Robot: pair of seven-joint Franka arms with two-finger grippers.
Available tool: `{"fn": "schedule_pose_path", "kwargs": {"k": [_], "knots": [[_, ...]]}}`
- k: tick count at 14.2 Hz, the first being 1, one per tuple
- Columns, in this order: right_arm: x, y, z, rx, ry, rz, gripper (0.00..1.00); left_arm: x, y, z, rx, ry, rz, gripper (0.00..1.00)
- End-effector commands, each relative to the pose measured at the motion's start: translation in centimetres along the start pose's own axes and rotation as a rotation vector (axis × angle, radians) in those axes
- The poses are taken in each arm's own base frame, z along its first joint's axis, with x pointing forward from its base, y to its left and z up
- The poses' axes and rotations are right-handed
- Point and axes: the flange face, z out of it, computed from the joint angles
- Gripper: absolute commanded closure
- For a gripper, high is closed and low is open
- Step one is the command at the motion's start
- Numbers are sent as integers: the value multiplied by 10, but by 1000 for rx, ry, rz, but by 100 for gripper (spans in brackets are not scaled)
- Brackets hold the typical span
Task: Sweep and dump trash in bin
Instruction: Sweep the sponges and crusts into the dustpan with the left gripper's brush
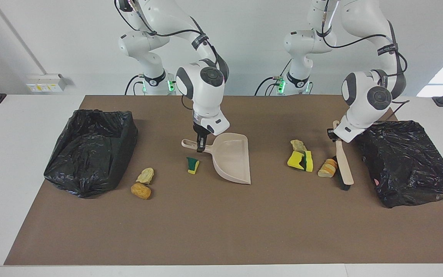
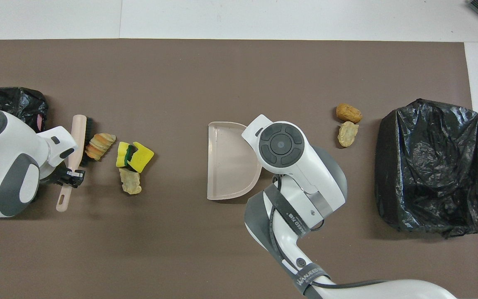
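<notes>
My left gripper (image 1: 333, 133) is shut on the handle of the beige brush (image 1: 343, 166). The brush's black bristles rest on the mat beside an orange-brown bread-like lump (image 1: 328, 168). Next to that lump lie a yellow-and-green sponge piece (image 1: 300, 161) and a pale beige wad (image 1: 298, 145). My right gripper (image 1: 200, 145) is shut on the handle of the beige dustpan (image 1: 232, 157), whose mouth faces that trash. A small sponge piece (image 1: 192, 165) lies beside the dustpan handle. From overhead I see the brush (image 2: 78, 135), lump (image 2: 99, 145), sponge (image 2: 134, 155) and dustpan (image 2: 227, 162).
A black-lined bin (image 1: 406, 161) stands at the left arm's end, close to the brush. Another black-lined bin (image 1: 90, 148) stands at the right arm's end. Near it lie a beige wad (image 1: 145, 175) and an orange-brown lump (image 1: 141, 191).
</notes>
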Motion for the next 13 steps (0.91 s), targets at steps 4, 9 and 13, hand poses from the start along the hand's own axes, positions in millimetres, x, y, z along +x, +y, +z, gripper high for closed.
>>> {"fn": "schedule_pose_path", "kwargs": {"k": [4,9,13], "knots": [[-4,0,8,-11,-8,-62,100,-39,81,2,-58,-4,-64,100],[-2,-1,13,-31,15,-60,100,-59,174,-4,-130,-15,-95,100],[-1,-2,13,-27,19,-49,100,-74,234,-11,-196,-5,-69,100]]}}
